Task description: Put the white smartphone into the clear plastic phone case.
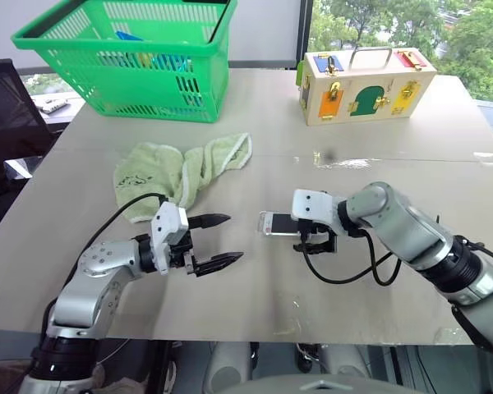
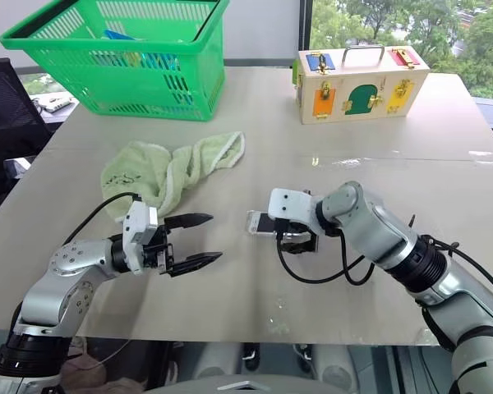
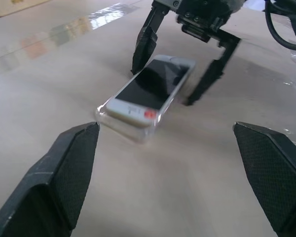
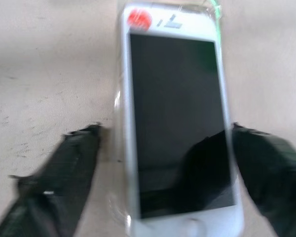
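The white smartphone (image 3: pixel 150 89) lies screen up on the counter (image 1: pixel 378 164), on but not seated in the clear plastic phone case (image 3: pixel 119 125), whose rim shows around its near end. Its long axis runs between the two arms. The right end effector (image 3: pixel 187 64) straddles the far end with fingers spread, one on each long side, gripping nothing. The left end effector (image 1: pixel 216 240) is open and empty, pointing at the phone's near end from farther off. One phone, one case, two end effectors.
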`<state>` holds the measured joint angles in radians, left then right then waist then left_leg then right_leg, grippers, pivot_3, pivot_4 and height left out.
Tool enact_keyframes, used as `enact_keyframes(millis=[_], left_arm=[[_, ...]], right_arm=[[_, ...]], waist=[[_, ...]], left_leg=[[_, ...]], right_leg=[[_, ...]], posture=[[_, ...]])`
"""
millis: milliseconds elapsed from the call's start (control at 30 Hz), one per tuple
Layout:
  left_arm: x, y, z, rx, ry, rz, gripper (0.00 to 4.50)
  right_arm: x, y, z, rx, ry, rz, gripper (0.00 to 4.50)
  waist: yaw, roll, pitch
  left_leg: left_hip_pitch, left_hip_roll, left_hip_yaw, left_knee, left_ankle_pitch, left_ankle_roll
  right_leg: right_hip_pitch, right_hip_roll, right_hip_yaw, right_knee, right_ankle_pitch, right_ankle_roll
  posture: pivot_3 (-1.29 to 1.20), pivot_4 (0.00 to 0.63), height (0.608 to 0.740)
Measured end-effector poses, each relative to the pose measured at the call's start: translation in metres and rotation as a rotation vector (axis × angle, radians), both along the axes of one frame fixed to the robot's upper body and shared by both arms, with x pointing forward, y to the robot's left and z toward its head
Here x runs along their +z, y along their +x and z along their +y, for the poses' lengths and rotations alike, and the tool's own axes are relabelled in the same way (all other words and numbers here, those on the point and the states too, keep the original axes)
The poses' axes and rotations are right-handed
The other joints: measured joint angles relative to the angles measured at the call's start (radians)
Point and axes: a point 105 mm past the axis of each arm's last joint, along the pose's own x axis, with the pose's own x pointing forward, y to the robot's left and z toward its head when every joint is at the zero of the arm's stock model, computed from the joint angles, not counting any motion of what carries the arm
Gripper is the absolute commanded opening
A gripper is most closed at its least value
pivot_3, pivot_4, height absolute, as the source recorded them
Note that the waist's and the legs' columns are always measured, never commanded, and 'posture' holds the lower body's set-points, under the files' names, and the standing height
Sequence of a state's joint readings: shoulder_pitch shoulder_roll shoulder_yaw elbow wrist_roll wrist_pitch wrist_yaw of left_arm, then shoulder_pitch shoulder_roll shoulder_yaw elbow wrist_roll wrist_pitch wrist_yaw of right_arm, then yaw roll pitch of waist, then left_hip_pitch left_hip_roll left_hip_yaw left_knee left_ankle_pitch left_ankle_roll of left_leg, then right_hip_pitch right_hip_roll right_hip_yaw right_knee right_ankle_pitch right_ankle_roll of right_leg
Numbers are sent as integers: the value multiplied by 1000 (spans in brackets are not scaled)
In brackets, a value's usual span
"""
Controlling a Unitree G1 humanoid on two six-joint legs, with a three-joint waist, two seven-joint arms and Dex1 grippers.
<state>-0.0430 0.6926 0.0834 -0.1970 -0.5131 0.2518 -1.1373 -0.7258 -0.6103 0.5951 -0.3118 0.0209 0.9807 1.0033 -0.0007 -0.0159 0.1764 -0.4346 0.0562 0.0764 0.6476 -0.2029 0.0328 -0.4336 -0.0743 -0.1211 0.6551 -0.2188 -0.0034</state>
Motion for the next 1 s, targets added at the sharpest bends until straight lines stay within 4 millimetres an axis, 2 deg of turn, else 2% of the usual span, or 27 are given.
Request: enact_keyframes(millis=[67, 167, 233, 267, 300, 400, 500, 533, 567, 767, 1000], left_arm=[[0, 3, 1, 2, -1, 4, 4500], [1, 6, 0, -11, -2, 1, 4500], [1, 9, 0, -17, -2, 7, 4500], [1, 10, 0, -21, -2, 9, 3968], [1, 12, -2, -35, 0, 10, 3720], [0, 18, -4, -51, 6, 20, 2297], [-1, 26, -11, -76, 16, 21, 892], [-2, 29, -12, -86, 20, 21, 380], [-5, 31, -12, -88, 26, 28, 23], [-12, 43, -27, -150, 80, 29, 23], [-29, 49, -29, -155, 165, 51, 23]], right_arm=[[3, -3, -2, -24, 28, 36, 4431], [21, -6, -2, -39, 100, 38, 4431], [30, -6, -4, -62, 134, 23, 3900], [33, -5, -7, -79, 147, 17, 3579], [36, -8, -12, -95, 163, 7, 3171], [41, -11, -20, -144, 196, -11, 1696], [33, -16, -35, -228, 199, -17, 228], [28, -17, -43, -267, 186, -18, 0], [25, -18, -49, -293, 172, -22, 0], [14, -20, -75, -408, 114, -59, 0], [10, -19, -85, -457, 72, -92, 0]], waist=[[4, 0, 1], [9, 0, 1], [10, 0, 1], [13, 0, 1], [16, 0, 1], [17, 0, 1], [20, 0, 1], [20, 0, 1], [18, 0, 1], [14, 0, 1], [15, -1, 1]], left_leg=[[-2, 0, 0, 0, 0, 0], [-10, 0, 0, 0, 3, 4], [-16, -1, 0, 1, 3, 5], [-16, -1, 0, 1, 3, 5], [-16, -1, 0, 1, 3, 5], [-17, -1, 1, 2, 3, 5], [-17, -2, 1, 2, 3, 5], [-17, -2, 1, 3, 3, 5], [-17, -2, 1, 3, 3, 5], [-16, -1, 0, 4, 3, 5], [-16, -1, 0, 4, 3, 5]], right_leg=[[-2, 0, 0, -1, 0, 0], [-8, 2, 0, 0, 0, 0], [-14, 4, 0, 2, 2, 4], [-14, 5, 0, 2, 2, 4], [-14, 5, 0, 2, 2, 4], [-13, 5, 0, 1, 2, 4], [-13, 4, 0, 1, 2, 5], [-13, 4, 0, 1, 2, 5], [-13, 4, 0, 2, 3, 5], [-13, 6, 0, 3, 2, 4], [-13, 7, 1, 3, 3, 4]], posture=[[0, 150, 740], [0, 150, 740], [0, 150, 740], [0, 150, 740], [0, 150, 740], [0, 150, 740], [0, 150, 740], [0, 150, 740], [0, 150, 740], [0, 150, 740], [0, 150, 740]])
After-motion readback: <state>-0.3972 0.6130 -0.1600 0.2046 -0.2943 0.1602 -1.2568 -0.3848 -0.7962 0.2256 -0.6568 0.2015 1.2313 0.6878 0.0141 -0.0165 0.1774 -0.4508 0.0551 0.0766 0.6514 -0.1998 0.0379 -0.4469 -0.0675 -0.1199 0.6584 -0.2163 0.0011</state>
